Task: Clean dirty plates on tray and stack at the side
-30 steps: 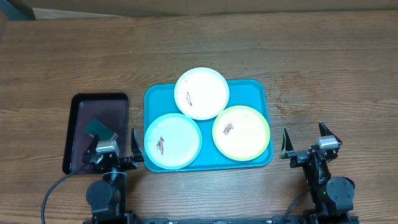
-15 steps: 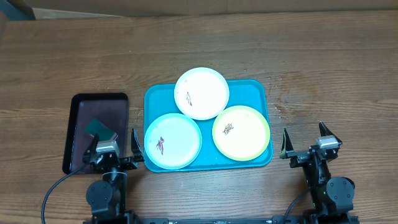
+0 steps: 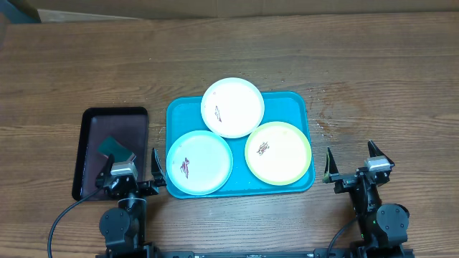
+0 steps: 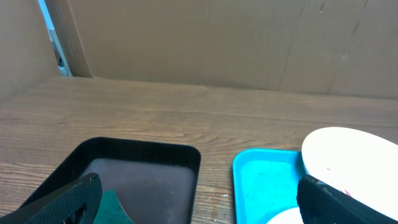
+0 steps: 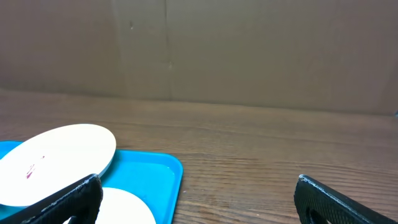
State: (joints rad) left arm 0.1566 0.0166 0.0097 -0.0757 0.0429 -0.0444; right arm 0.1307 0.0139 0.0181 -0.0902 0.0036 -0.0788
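On tray point(image 3: 288, 106), three smeared plates point(image 3: 232, 107); left tool point(image 3: 130, 160), right tool point(image 3: 350, 159) both spread apart, empty

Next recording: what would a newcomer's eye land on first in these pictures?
The bright turquoise tray at mid-table, carrying three smeared plates: the white plate farthest, the pale blue plate near left, the yellow-green plate near right. Left of it lies a dark tray with a green pad inside. The left fingers and right fingers stand open and empty at the near edge.
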